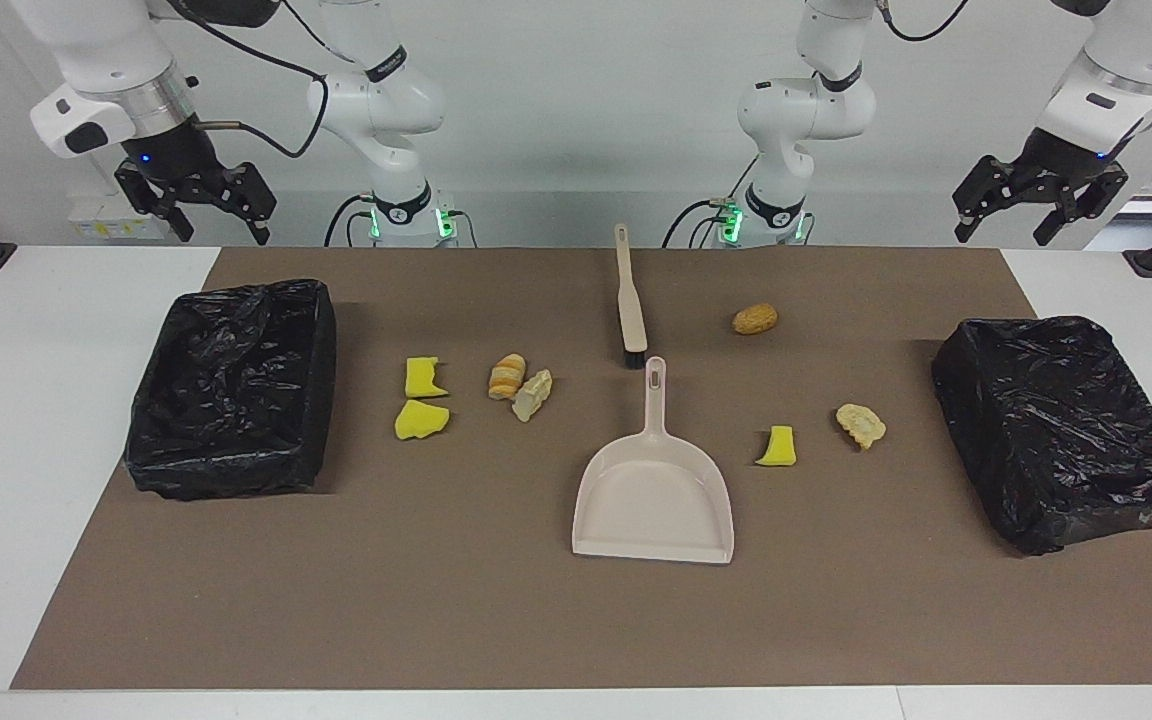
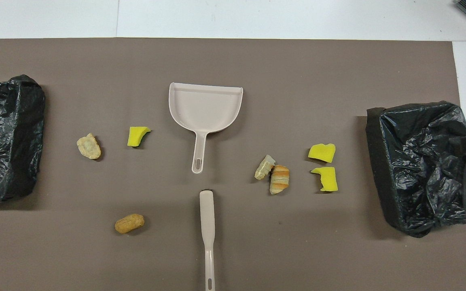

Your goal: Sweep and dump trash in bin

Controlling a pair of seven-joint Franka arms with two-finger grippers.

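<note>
Trash [image 1: 513,377] is being left scattered on the brown mat [image 1: 496,610] in seven pieces: two yellow sponge chunks [image 1: 423,398], a striped croissant lump [image 1: 506,376] and a pale crumb [image 1: 533,394] touching it toward the right arm's end, with a third sponge chunk [image 1: 777,446], a pale bread lump [image 1: 861,424] and a brown roll [image 1: 754,319] toward the left arm's end. Between the groups a beige dustpan [image 1: 652,500] is being kept flat, handle toward the robots, a beige brush [image 1: 629,310] just nearer them. Black-lined bins [image 1: 232,388] (one at each end, the second [image 1: 1061,432]) are being flanked from above by the left gripper [image 1: 1038,205] and right gripper [image 1: 198,205], both held released, grasping nothing, waiting.
</note>
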